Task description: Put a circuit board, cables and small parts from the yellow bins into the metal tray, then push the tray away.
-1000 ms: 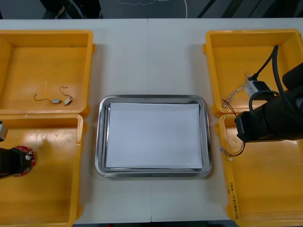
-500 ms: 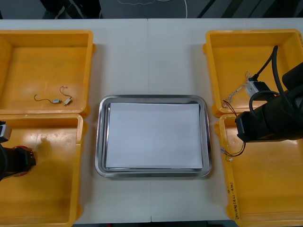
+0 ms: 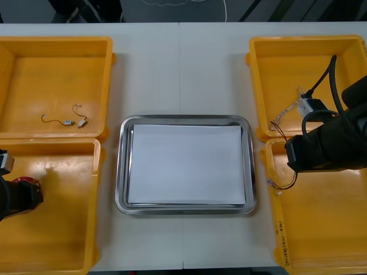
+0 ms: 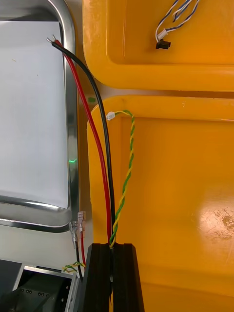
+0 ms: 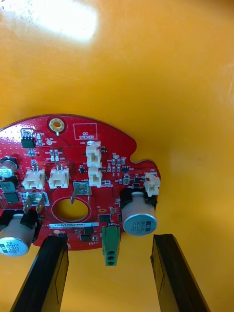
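In the near left bin [image 3: 69, 229] my left gripper [image 3: 14, 197] stands open over a round red circuit board [image 5: 73, 180]. The board's green connector lies between the fingertips, and only its red edge [image 3: 26, 181] peeks out in the front view. My right gripper [image 4: 112, 278] is shut on a black cable [image 4: 100, 122], a red cable [image 4: 90, 131] and a twisted yellow-green one [image 4: 127, 165]. It hangs over the near right bin's left rim [image 3: 272, 172], beside the white-lined metal tray [image 3: 186, 163].
A blue and white twisted cable [image 4: 175, 19] lies in the far right bin [image 3: 287, 63]. Two small metal parts [image 3: 75, 122] with thin wires sit in the far left bin [image 3: 34, 69]. The cables' loose ends [image 3: 275, 189] dangle by the tray's right rim.
My left gripper has slid over the circuit board, which now shows only a sliver in the front view. The right arm and its cables have not moved.
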Robot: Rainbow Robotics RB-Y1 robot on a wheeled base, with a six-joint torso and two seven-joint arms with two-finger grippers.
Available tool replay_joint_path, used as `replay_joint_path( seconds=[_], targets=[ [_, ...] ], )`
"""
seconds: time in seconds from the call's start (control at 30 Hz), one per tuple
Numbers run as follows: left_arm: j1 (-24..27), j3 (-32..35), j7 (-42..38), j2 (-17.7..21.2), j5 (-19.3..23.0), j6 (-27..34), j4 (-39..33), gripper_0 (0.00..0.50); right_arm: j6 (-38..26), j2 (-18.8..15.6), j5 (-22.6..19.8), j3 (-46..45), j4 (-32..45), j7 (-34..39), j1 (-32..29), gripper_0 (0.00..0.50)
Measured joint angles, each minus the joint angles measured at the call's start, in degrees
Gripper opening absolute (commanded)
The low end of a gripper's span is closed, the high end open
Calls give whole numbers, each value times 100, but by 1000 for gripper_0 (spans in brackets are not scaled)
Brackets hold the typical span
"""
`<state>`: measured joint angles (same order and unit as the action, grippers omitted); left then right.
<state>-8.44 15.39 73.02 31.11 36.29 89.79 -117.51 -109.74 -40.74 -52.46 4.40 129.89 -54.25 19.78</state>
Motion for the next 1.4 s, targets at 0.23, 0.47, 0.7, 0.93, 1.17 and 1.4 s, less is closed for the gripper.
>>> replay_joint_path(
  seconds=[0.23,0.47,0.7,0.93,1.17,1.4],
  targets=[
    [0,-52,112,-33,-55,-57,80,500,0,0,0,0,-1,0,0,0],
    [0,-52,112,-94,-90,-58,86,66,0,0,0,0,-2,0,0,0],
    [0,-52,113,-96,-110,-58,86,0,0,0,0,0,-2,0,0,0],
    [0,-52,113,-96,-112,-58,86,0,0,0,0,0,-2,0,0,0],
    [0,-32,114,-96,-112,187,-110,0,0,0,0,0,-3,0,0,0],
    [-3,271,114,-98,-94,998,-851,0,0,0,-1,0,-4,0,-1,0]
  ],
)
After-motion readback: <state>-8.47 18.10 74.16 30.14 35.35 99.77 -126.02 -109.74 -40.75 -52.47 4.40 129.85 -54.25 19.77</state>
